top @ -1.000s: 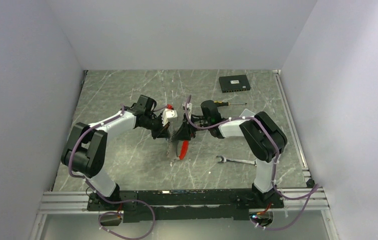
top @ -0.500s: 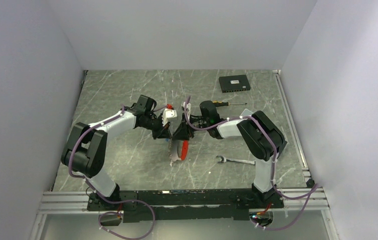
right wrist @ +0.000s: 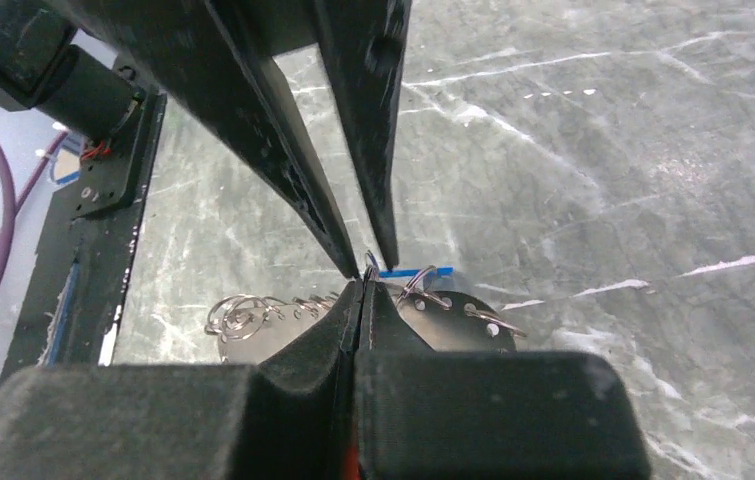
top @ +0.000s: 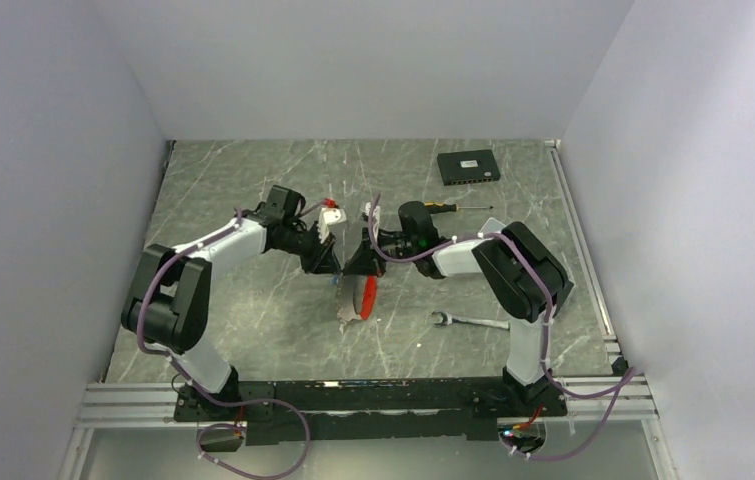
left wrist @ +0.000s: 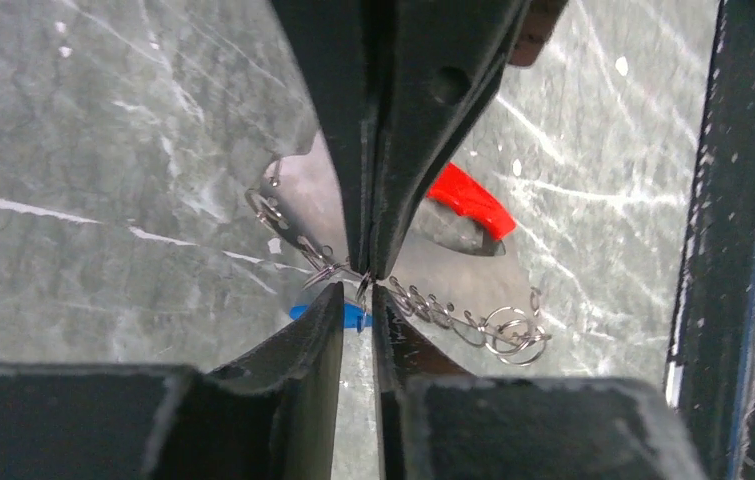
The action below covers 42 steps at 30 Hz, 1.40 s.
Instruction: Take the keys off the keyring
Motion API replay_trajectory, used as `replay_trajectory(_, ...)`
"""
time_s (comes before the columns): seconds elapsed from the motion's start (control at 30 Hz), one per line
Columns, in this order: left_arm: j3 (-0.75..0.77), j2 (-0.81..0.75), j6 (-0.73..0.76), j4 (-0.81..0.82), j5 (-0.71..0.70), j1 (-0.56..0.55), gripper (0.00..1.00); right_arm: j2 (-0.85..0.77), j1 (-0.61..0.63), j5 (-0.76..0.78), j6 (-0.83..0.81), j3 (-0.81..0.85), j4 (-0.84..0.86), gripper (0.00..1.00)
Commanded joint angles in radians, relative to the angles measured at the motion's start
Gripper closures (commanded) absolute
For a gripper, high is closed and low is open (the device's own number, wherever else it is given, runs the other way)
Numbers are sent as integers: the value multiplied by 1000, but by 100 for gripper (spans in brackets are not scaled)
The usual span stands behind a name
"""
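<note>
Both grippers meet tip to tip above the middle of the table. My right gripper [right wrist: 361, 283] is shut on the keyring [left wrist: 433, 305], a silvery metal plate with small wire rings along its edge. The plate has a red handle. A key with a blue head [left wrist: 353, 318] hangs just under the pinch point. My left gripper [left wrist: 358, 292] faces the right one with a narrow gap between its fingers; a thin wire ring sits at that gap, not squeezed. A bunch of small rings [left wrist: 513, 335] hangs at the plate's end.
A silver wrench [top: 468, 322] lies on the marble table right of the hanging keyring. A yellow-and-black screwdriver [top: 453, 207] and a black box [top: 468, 166] lie at the back right. Grey walls close in both sides.
My right gripper has shut on the keyring. The left gripper has opened a little and its arm has drawn slightly back to the left.
</note>
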Motion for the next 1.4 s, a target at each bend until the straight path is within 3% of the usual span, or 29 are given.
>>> replay_trajectory(0.0,34,-11,-80,41,111,45,76,-38,6,32,9,-32,116,100)
replay_trajectory(0.27,-22,-14,-107,115,189,100,72,-30,6,34,89,-69,251,100)
replay_trajectory(0.3,-31,-119,-105,124,200,100,72,-29,6,36,101,-76,270,100)
replay_trajectory(0.37,-50,-21,-110,156,210,98,73,-23,6,39,123,-85,312,100)
replay_trajectory(1.03,-109,-21,-188,231,316,95,79,32,-10,37,330,-124,578,100)
replay_trajectory(1.37,-195,8,-365,463,363,92,87,35,-12,38,389,-134,633,100)
